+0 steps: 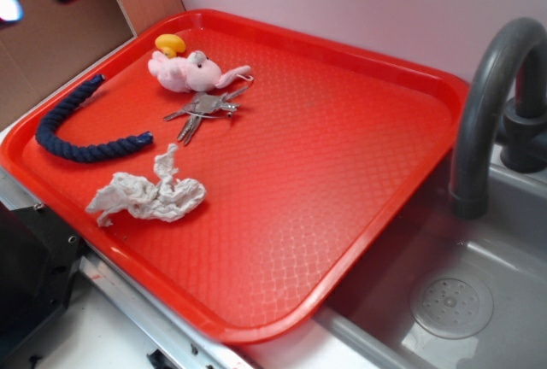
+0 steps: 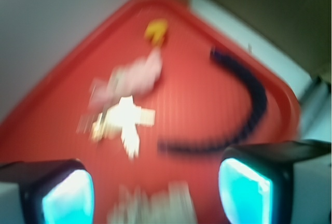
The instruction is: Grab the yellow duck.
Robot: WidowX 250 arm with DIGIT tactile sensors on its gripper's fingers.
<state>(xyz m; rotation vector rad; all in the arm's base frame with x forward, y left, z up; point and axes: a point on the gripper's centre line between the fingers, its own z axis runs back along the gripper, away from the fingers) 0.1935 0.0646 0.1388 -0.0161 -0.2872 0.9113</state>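
The small glossy yellow rubber duck (image 1: 170,43) sits at the far left corner of the red plastic tray (image 1: 342,172), touching or just beside the pink plush animal (image 1: 190,71).

Wrist view, blurred: the claw (image 2: 155,190) is spread wide and empty, with its two pads at the bottom edge. The duck lies straight ahead, at the far end of the tray and about centred between the pads.

Between claw and duck lie the plush and a bunch of metal keys (image 1: 202,110).

Judgement: reach forward over these, then descend.
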